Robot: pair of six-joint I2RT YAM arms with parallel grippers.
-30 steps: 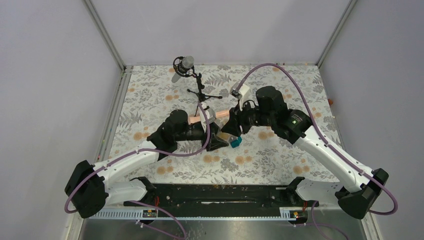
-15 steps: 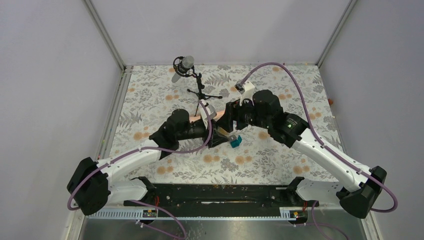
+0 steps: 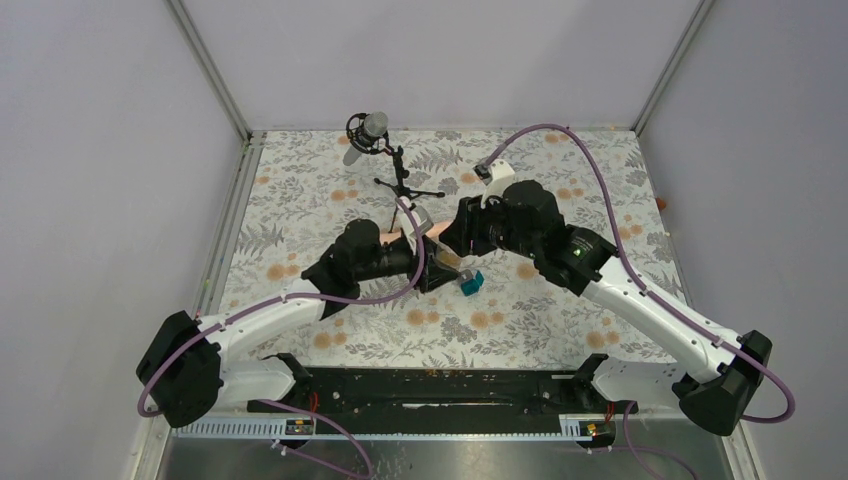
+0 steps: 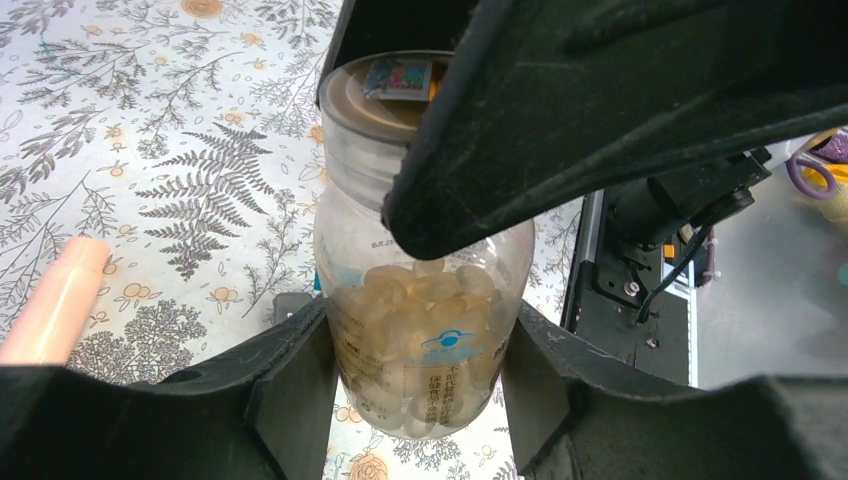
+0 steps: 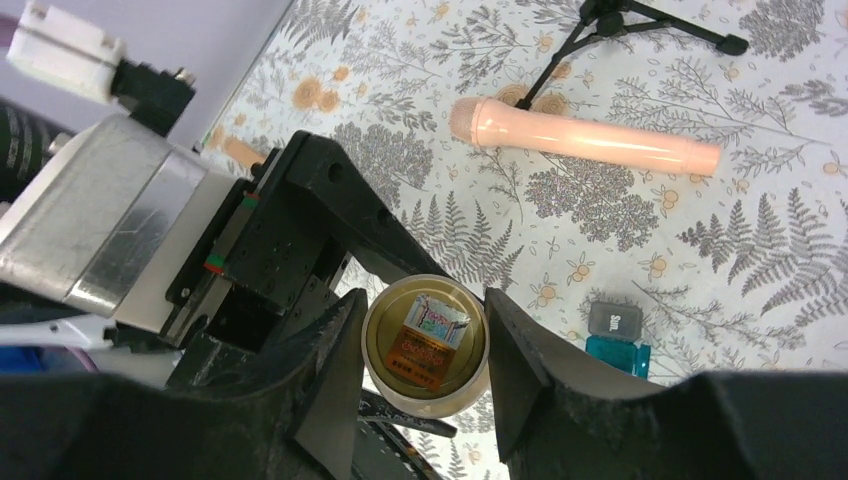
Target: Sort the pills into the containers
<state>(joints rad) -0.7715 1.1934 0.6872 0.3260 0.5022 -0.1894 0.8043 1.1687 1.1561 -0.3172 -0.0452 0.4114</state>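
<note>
My left gripper point(image 4: 415, 345) is shut on the body of a small amber-tinted translucent bottle point(image 4: 430, 330) filled with pale capsules, and holds it above the table. In the top view the bottle point(image 3: 446, 262) sits between both grippers at the table's middle. My right gripper point(image 5: 425, 320) has come from above, and its jaws press both sides of the bottle's cap point(image 5: 425, 345), which bears a foil sticker. One right finger point(image 4: 600, 120) covers part of the cap in the left wrist view. The teal-and-grey box point(image 5: 617, 343) lies on the cloth just beside the bottle; it also shows in the top view point(image 3: 471, 283).
A long peach cylinder point(image 5: 585, 137) lies on the floral cloth behind the grippers. A microphone on a black tripod point(image 3: 385, 150) stands at the back centre. The metal frame posts and grey walls bound the table.
My right gripper has moved slightly toward the back onto the bottle's cap. My left gripper has shifted the bottle slightly toward the back.
</note>
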